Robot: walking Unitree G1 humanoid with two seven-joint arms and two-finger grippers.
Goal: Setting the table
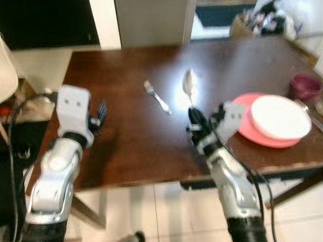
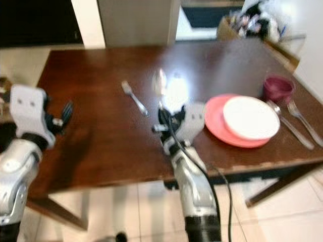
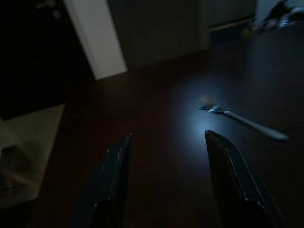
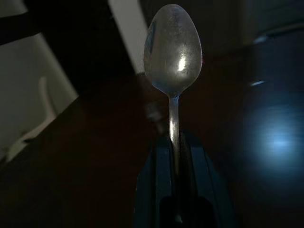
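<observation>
Right gripper [image 1: 194, 120] holds spoon [image 1: 189, 86] by the handle, fingers pinched, bowl at 12 o'clock, over the desk [image 1: 131, 146]. Fork [image 1: 157, 97] lies at its 10 o'clock; plates [image 1: 272, 120] at 3. Advice: lower level beside plates, then release. Left gripper [image 3: 166, 180] wide, empty.

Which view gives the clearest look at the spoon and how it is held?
The right wrist view: the spoon stands sharp, bowl outward, its handle pinched between the right gripper's fingers. Both eye views show it small and blurred, washed out by glare on the table. The left wrist view shows a fork instead.
</observation>
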